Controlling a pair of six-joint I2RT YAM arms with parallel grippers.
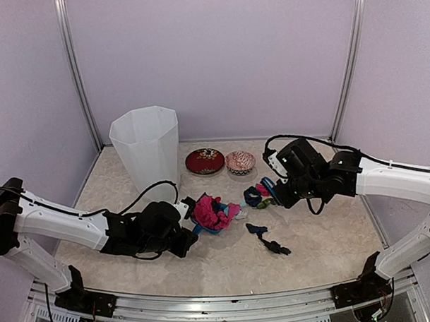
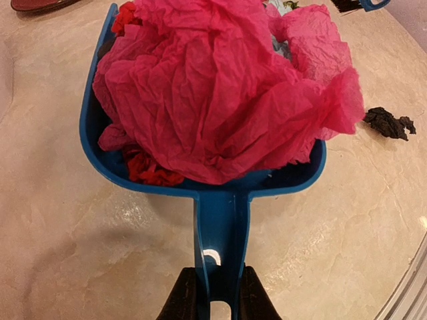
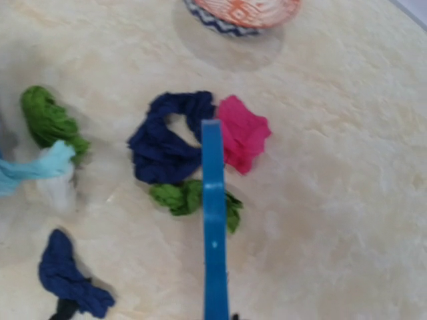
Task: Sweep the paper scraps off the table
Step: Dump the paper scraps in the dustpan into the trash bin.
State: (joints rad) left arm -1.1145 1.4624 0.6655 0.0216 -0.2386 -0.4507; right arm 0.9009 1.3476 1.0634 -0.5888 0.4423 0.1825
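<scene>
Fingers [image 2: 185, 299] of the left gripper [image 2: 220, 297] are pinched on the handle of the blue dustpan [image 2: 223, 220], one on each side. The pan is held just above the table [image 1: 330, 235], heaped with paper scraps [image 2: 213, 93]: a big crumpled pink mass on top, red bits under it. A black scrap [image 2: 389, 123] lies loose on the table, just right of the pan.

Across from it, the right gripper [image 1: 276, 192] carries the blue brush [image 3: 213, 220]. Its fingers fall below the wrist view's edge, and the grip shows only in the handle rising from there. By the brush's far end are a navy wad [image 3: 163, 147], a pink wad [image 3: 243, 133] and a green wad [image 3: 187, 197], touching one another. More green, white and navy wads lie apart to the left.

Behind stand two bowls [image 1: 204, 161] and a white bin [image 1: 147, 153].
</scene>
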